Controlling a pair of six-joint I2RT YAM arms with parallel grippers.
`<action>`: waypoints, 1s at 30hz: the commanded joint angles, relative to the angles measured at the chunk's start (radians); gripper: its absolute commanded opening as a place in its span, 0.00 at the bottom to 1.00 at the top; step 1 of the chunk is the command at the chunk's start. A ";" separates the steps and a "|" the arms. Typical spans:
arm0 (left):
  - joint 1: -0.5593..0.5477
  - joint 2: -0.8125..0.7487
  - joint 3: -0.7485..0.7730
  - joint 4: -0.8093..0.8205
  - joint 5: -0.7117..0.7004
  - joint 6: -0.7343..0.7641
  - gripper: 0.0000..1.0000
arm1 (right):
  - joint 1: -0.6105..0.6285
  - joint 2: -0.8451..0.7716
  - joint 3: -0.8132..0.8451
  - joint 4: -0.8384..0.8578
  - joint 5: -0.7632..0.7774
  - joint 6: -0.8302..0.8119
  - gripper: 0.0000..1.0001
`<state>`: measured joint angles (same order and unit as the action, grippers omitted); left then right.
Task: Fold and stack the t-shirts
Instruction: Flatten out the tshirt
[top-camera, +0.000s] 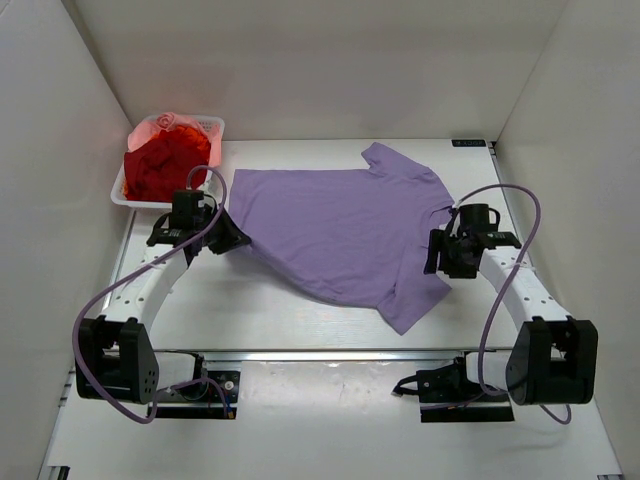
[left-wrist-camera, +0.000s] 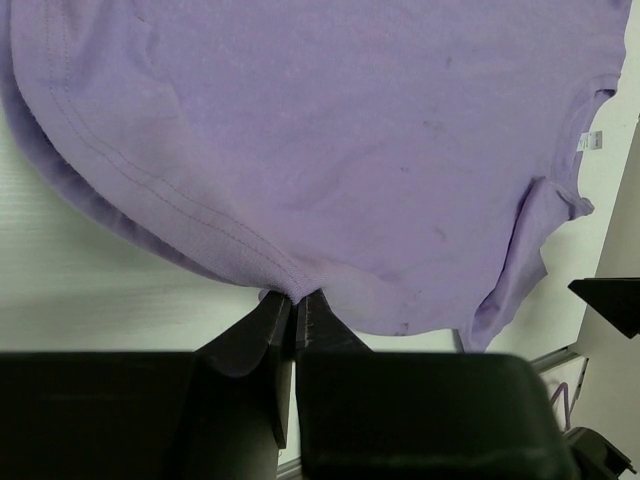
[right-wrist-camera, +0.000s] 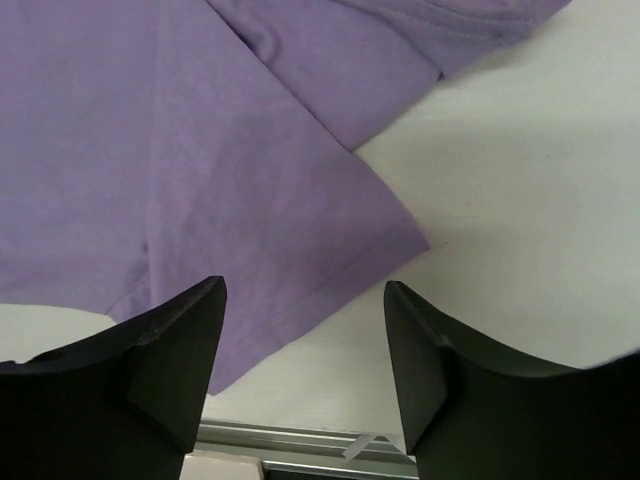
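So the left pincer (left-wrist-camera: 294, 300) has its jaws pressed almost together, just a hairline slit between them, and it's pinching the bottom hem (left-wrist-camera: 200, 215) of the lavender t-shirt (top-camera: 340, 225) right at the tips. The cloth bunches a little where it meets them. Nearly the whole shirt spreads out ahead of that pincer, flat on the white table (top-camera: 250, 310), with the collar and its little white label (left-wrist-camera: 590, 141) at the far end, off to the pincer's right.

The right pincer (right-wrist-camera: 305, 290) is spread wide and has nothing in it. One short sleeve (right-wrist-camera: 300, 230) lies on the table just ahead of its tips, its corner pointing into the gap between the jaws, and the rest of the shirt runs off ahead and to that pincer's left. Bare table sits ahead of its right jaw.

The other two shirts are off to the left pincer's left side, a bit behind its tips: the deep red t-shirt (top-camera: 160, 165) is heaped in the white basket (top-camera: 215, 125), with the pale pink t-shirt (top-camera: 165, 122) poking up beyond it. Neither pincer touches those.
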<state>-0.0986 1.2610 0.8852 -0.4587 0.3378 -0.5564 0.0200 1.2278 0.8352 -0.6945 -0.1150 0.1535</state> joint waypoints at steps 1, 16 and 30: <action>0.011 -0.041 -0.014 0.029 0.007 0.007 0.13 | 0.005 0.024 -0.021 0.021 0.035 0.008 0.60; 0.011 -0.054 -0.028 0.034 0.032 0.009 0.13 | -0.018 0.180 -0.105 0.113 0.112 0.087 0.59; 0.017 -0.057 -0.029 0.032 0.032 0.003 0.14 | -0.081 -0.083 -0.067 -0.101 0.163 0.148 0.00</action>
<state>-0.0860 1.2400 0.8570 -0.4397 0.3553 -0.5575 -0.0555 1.2350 0.7162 -0.6804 0.0208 0.2623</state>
